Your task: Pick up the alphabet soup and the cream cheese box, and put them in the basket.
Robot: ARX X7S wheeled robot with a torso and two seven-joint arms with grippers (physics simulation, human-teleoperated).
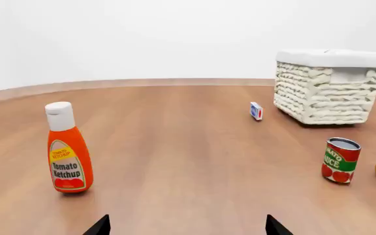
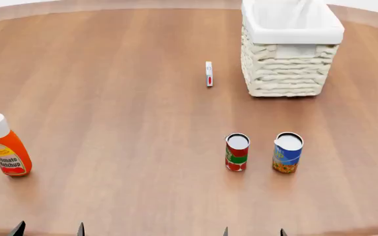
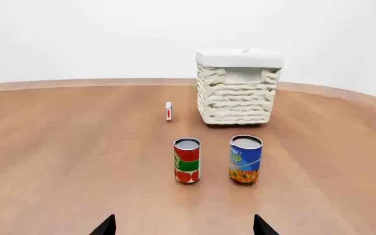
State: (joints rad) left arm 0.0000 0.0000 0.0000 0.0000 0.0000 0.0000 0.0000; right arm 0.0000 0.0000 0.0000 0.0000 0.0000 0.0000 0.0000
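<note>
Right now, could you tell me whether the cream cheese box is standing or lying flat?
Standing on edge: the cream cheese box shows its thin side upright beside the basket.

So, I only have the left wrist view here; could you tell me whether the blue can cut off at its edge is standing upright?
Observer: Yes. In the head view the alphabet soup stands upright, apart from the red and green can beside it.
Operator: Thank you. Is anything in the basket yet?
Observer: The head view looks down into the basket. Only its white liner shows in the part I can see, with no can or box.
Operator: And how is the right pincer?
Observer: The right pincer is open and holds nothing, and its camera faces both cans.
</note>
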